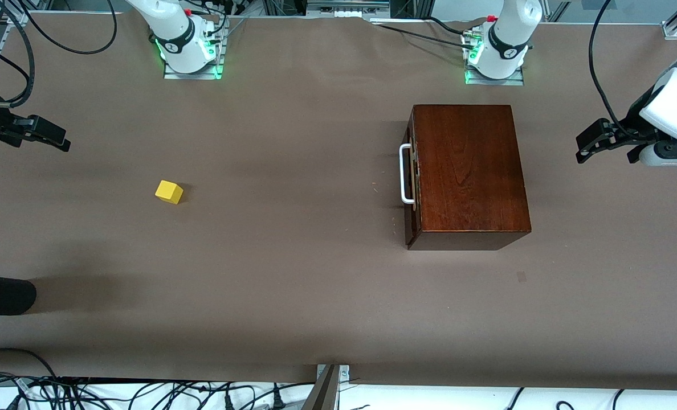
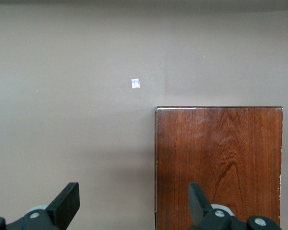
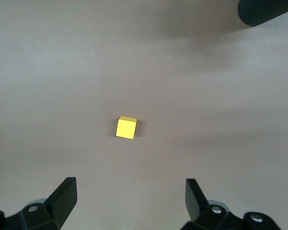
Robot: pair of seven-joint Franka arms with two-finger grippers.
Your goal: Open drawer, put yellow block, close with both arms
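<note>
Your left gripper hangs spread wide and empty over the table at the left arm's end, just beside the wooden box; the right gripper, also spread and empty, waits over its own end. The drawer is shut, its white handle facing the yellow block, which lies well apart. Square one gripper's fingers around that handle and pull straight out.

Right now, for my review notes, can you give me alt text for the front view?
A closed dark wooden box with a white loop handle sits on a brown table toward the left arm's end; a small yellow block lies apart toward the right arm's end. Both hands, left hand and right hand, hang open and empty at the table's ends.
</note>
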